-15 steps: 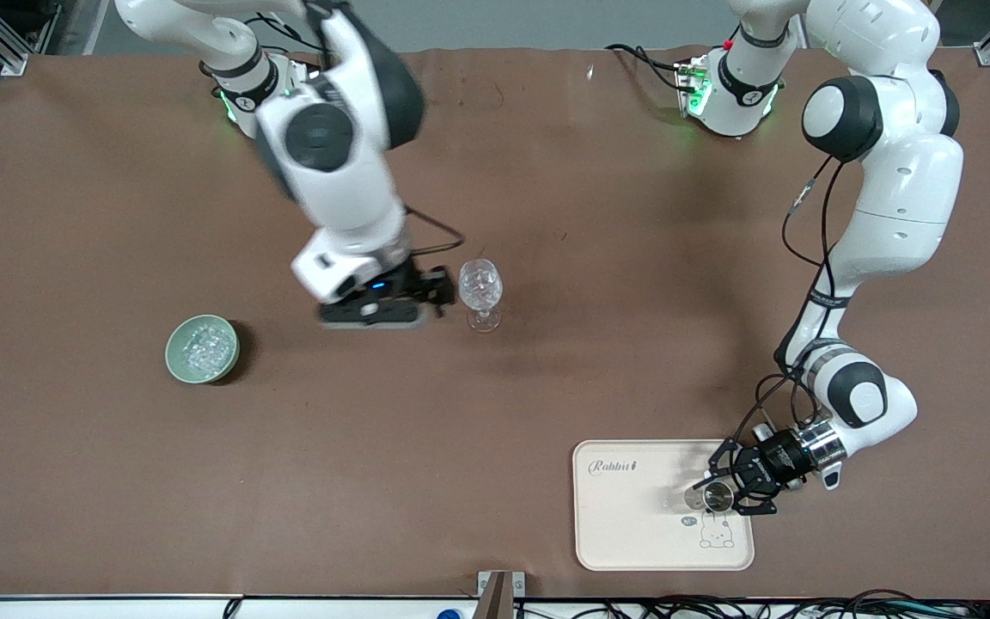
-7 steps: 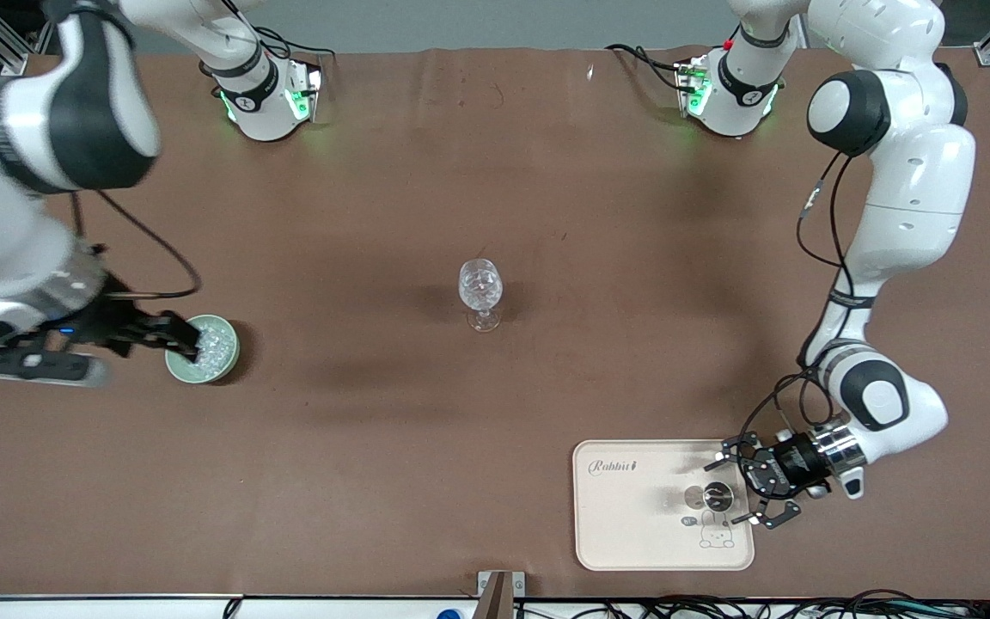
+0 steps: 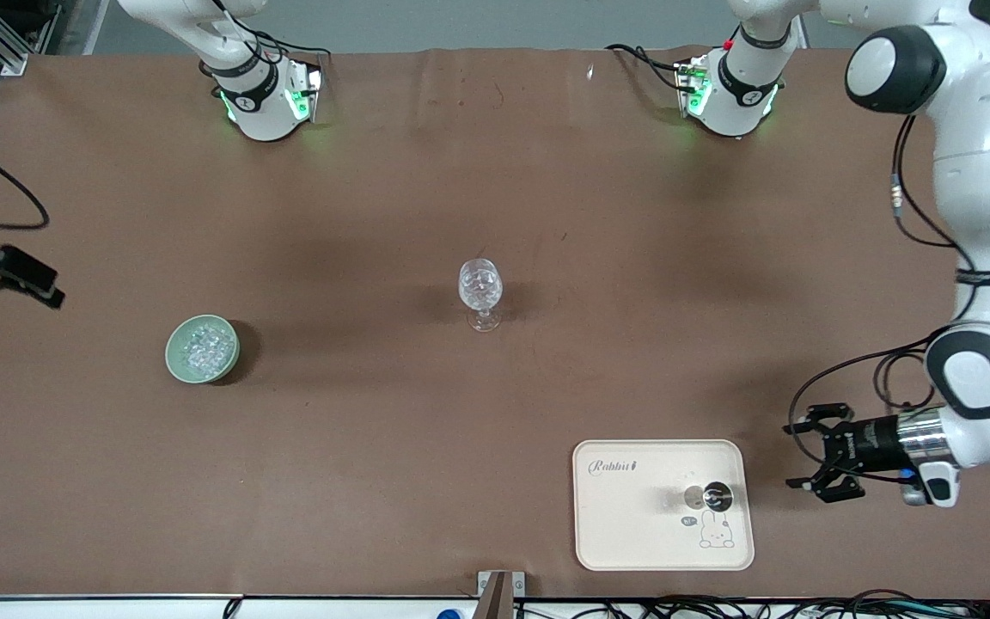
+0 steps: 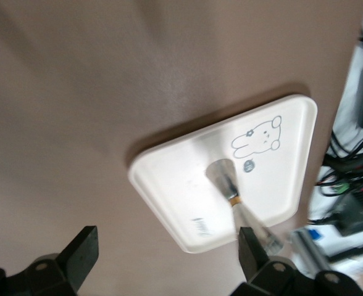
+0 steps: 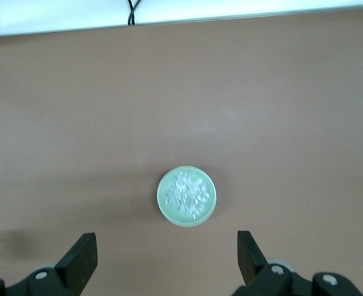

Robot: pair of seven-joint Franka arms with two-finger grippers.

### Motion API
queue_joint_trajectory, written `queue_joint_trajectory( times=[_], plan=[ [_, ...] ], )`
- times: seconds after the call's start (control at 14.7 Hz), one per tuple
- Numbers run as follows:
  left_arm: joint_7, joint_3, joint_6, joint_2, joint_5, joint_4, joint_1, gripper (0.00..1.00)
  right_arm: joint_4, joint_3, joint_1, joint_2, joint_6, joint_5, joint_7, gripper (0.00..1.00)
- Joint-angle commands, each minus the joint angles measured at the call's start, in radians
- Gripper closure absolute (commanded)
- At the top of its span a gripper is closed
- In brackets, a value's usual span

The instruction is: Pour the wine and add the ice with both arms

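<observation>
Left gripper (image 3: pixel 815 453) spread wide, empty, beside tray (image 3: pixel 624 533) (bottle (image 3: pixel 716 496) stands on it). Right gripper (image 5: pixel 163 256) wide, above ice (image 5: pixel 187 193) bowl (image 5: pixel 164 206).

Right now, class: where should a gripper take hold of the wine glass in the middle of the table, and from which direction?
Probably the stem, from the side, level with the table. The wine glass stands upright on a thin stem under a round bowl that already holds ice, so a top approach would meet the open rim. Both the left gripper and right gripper are open and away from it.
</observation>
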Motion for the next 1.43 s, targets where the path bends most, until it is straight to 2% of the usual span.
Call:
queue_joint_trajectory(
  times=[0.0, 0.2, 0.34, 0.48, 0.88, 0.95, 1.09, 1.16, 1.22, 1.36],
  plan=[
    [0.015, -0.011, -0.055, -0.129, 0.205, -0.039, -0.040, 0.00, -0.019, 0.021, -0.012, -0.063, -0.093, -0.023, 0.000, 0.00],
    [0.093, -0.055, -0.158, -0.247, 0.444, -0.040, -0.076, 0.00, 0.076, 0.023, -0.015, -0.055, -0.113, -0.021, -0.003, 0.00],
    [0.173, -0.068, -0.251, -0.317, 0.535, -0.040, -0.093, 0.00, 0.090, 0.023, -0.020, -0.054, -0.128, -0.021, -0.003, 0.00],
    [0.259, -0.072, -0.305, -0.394, 0.566, -0.042, -0.102, 0.00, 0.080, 0.026, -0.026, -0.055, -0.206, -0.020, -0.002, 0.00],
    [0.578, -0.068, -0.395, -0.555, 0.582, -0.059, -0.103, 0.00, 0.006, 0.029, -0.024, -0.109, -0.184, -0.017, -0.003, 0.00],
    [0.622, -0.054, -0.405, -0.590, 0.582, -0.094, -0.114, 0.00, 0.006, 0.029, -0.023, -0.111, -0.184, -0.015, -0.003, 0.00],
    [0.659, 0.044, -0.410, -0.699, 0.568, -0.198, -0.180, 0.00, 0.006, 0.033, -0.035, -0.114, -0.182, -0.012, -0.003, 0.00],
    [0.673, 0.099, -0.410, -0.772, 0.565, -0.279, -0.226, 0.00, 0.004, 0.038, -0.052, -0.112, -0.184, -0.006, -0.003, 0.00],
    [0.688, 0.134, -0.410, -0.825, 0.540, -0.339, -0.254, 0.00, 0.004, 0.062, -0.069, -0.112, -0.184, -0.005, -0.003, 0.00],
    [0.692, 0.156, -0.410, -0.909, 0.487, -0.436, -0.265, 0.00, 0.004, 0.115, -0.111, -0.114, -0.185, -0.006, -0.003, 0.00]
  ],
)
